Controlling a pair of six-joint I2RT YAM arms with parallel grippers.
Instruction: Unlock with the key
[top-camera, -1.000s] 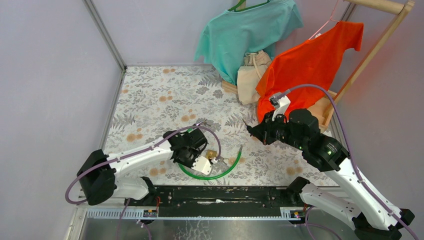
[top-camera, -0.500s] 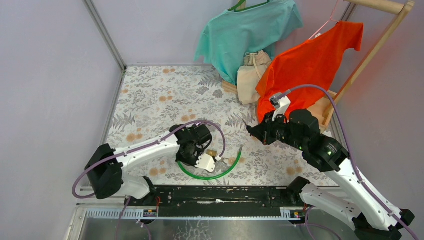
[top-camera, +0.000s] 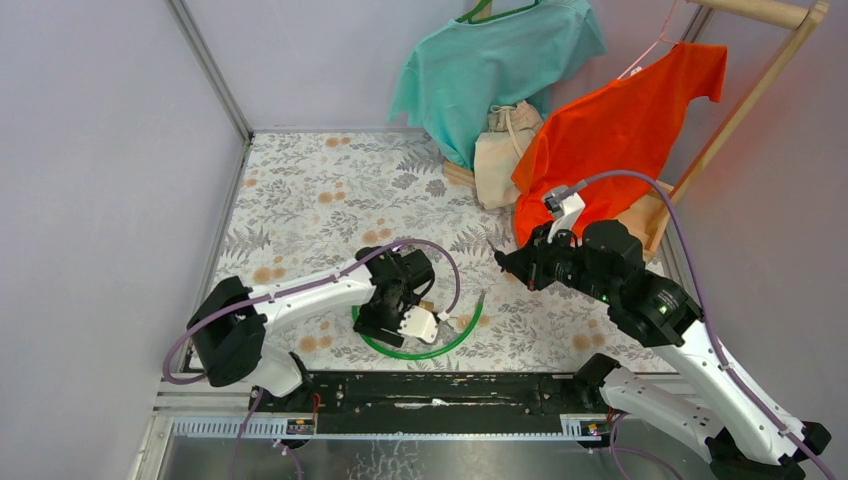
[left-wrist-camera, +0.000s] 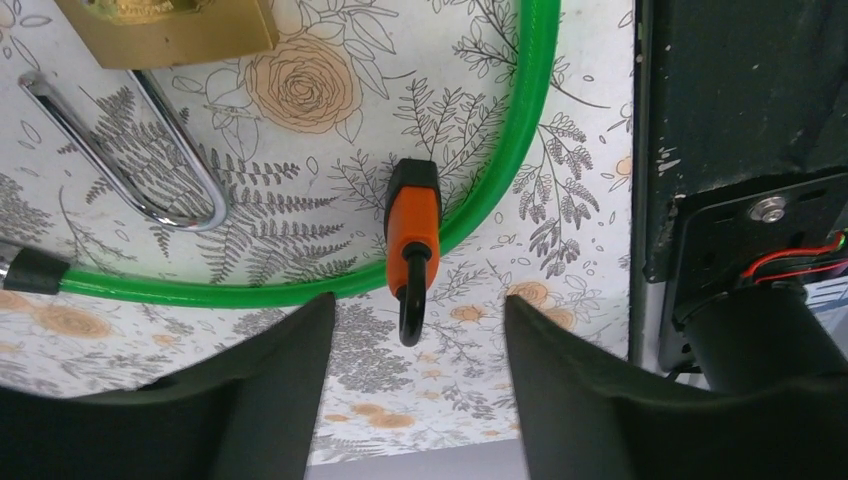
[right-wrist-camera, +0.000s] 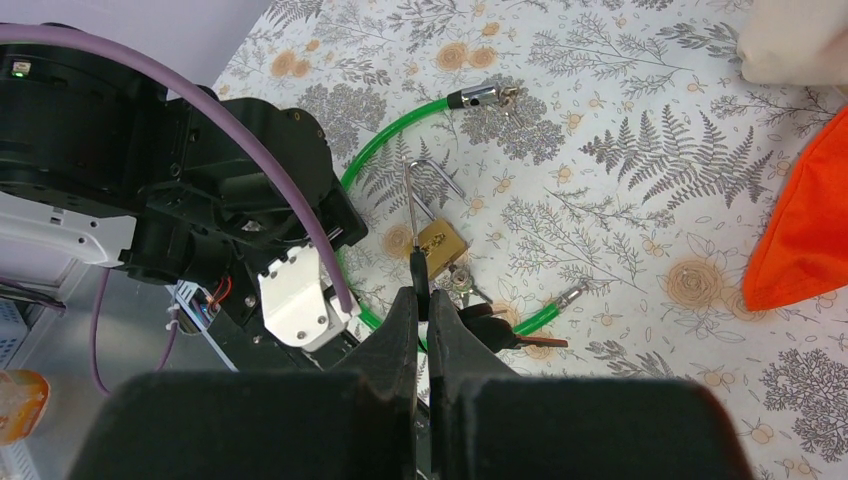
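Note:
The brass padlock (right-wrist-camera: 440, 242) lies on the floral table inside a loop of green cable (right-wrist-camera: 375, 155); it also shows in the overhead view as the padlock (top-camera: 425, 305). Its silver shackle (left-wrist-camera: 150, 160) points toward my left gripper (left-wrist-camera: 418, 330), which hovers open just above the table with nothing between its fingers (left-wrist-camera: 270, 400). An orange-headed key (left-wrist-camera: 413, 225) lies across the cable (left-wrist-camera: 480, 210) just ahead of it. My right gripper (right-wrist-camera: 420, 300) is raised above the padlock, shut on a thin black-headed key (right-wrist-camera: 418, 268). From above, the right gripper (top-camera: 503, 262) is to the right of the lock.
More dark keys (right-wrist-camera: 500, 330) hang from my right gripper. A teal shirt (top-camera: 490, 60), an orange shirt (top-camera: 620, 120) and a cloth bag (top-camera: 505, 150) hang on a wooden rack at the back right. The black base rail (left-wrist-camera: 740, 120) is close to the left gripper.
My left gripper has opened and its arm has shifted right, toward the padlock. The right arm has barely moved.

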